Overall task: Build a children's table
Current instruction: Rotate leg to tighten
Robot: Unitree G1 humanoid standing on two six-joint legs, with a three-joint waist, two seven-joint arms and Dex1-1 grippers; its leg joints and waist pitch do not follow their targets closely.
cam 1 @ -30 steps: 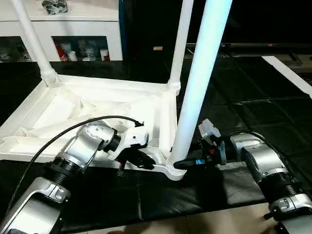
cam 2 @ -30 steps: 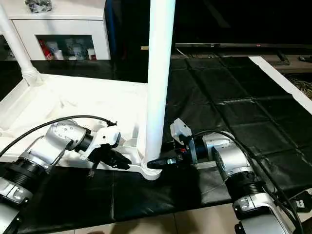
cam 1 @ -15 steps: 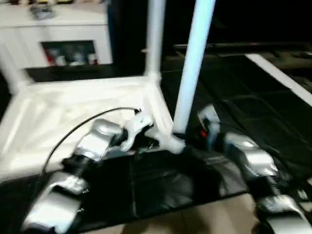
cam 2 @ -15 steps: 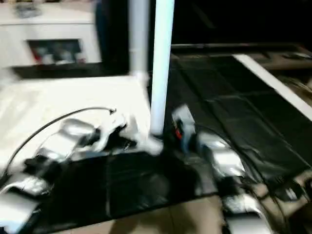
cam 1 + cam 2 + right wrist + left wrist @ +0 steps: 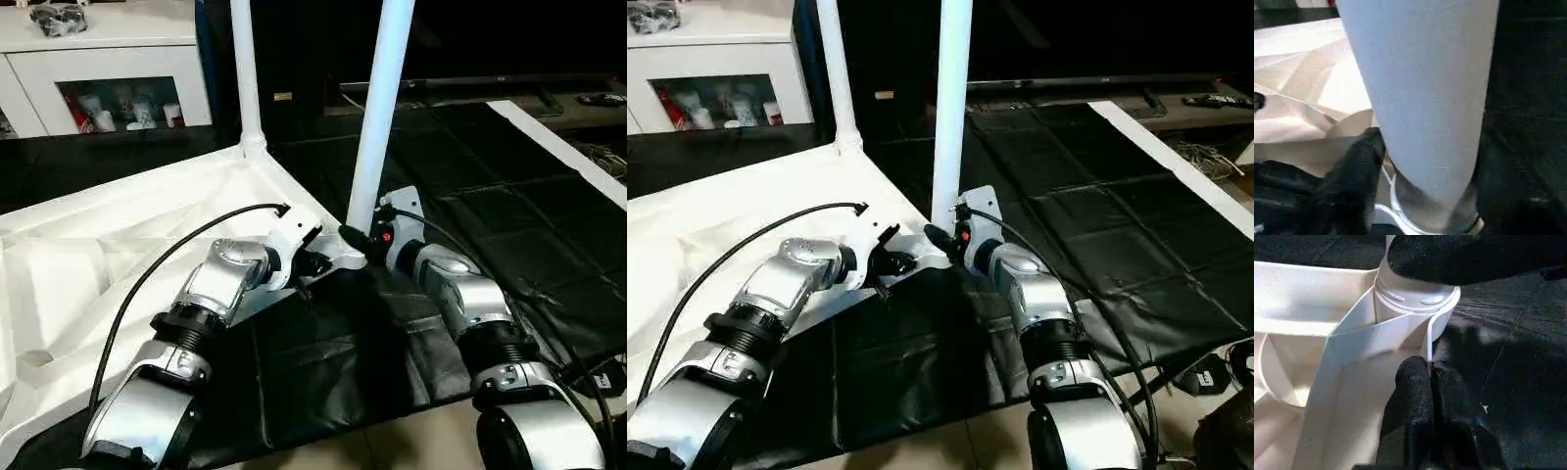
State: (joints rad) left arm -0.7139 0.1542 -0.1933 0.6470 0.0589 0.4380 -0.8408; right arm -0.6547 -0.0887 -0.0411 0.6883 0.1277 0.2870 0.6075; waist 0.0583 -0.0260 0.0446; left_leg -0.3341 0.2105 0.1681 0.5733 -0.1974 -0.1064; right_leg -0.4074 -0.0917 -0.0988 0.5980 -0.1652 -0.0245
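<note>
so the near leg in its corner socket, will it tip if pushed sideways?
Probably some wobble: the near leg is tall and slim, held only at its base. It likely stays put, since it sits in the tabletop's round socket.

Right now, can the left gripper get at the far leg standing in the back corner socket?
Probably not without letting go: the left gripper is shut on the tabletop rim by the near leg. The far leg stands at the next corner, with open tabletop between them.

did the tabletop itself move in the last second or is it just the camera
Yes. The tabletop has swung: its near corner now lies farther from the black mat's front edge, and the far leg stands closer to the white cabinet.
</note>
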